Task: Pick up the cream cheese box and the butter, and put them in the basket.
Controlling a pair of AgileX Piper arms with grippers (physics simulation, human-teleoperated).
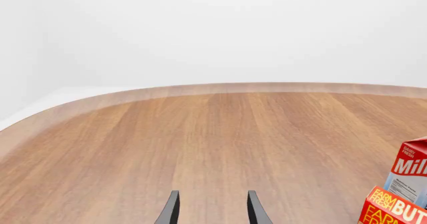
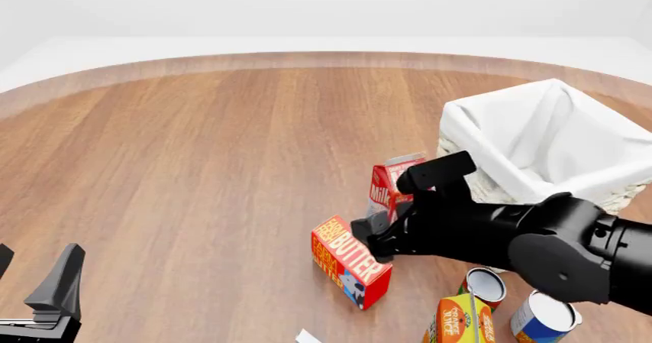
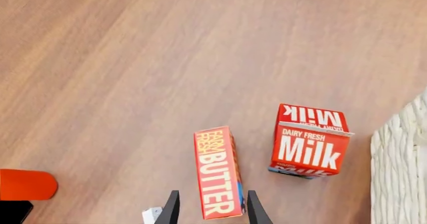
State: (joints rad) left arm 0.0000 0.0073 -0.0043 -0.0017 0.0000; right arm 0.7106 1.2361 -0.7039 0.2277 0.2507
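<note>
We see the butter (image 3: 217, 173), a red-orange box with white "BUTTER" lettering, lying flat on the surface near its near edge, beside the milk carton (image 3: 308, 146) (upright). Our right hand (image 3: 209, 207) hangs just over the box's end, fingers spread, gripping nothing. Our left hand (image 1: 209, 208) is open too, well apart.

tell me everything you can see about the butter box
The butter is a red-orange rectangular carton with white "BUTTER" lettering and yellow "FARM FRESH" print, seemingly cardboard. It lies lengthwise on the wooden table, near the milk carton. The right gripper hangs over its near end, jaws open astride it, not visibly gripping.
</note>
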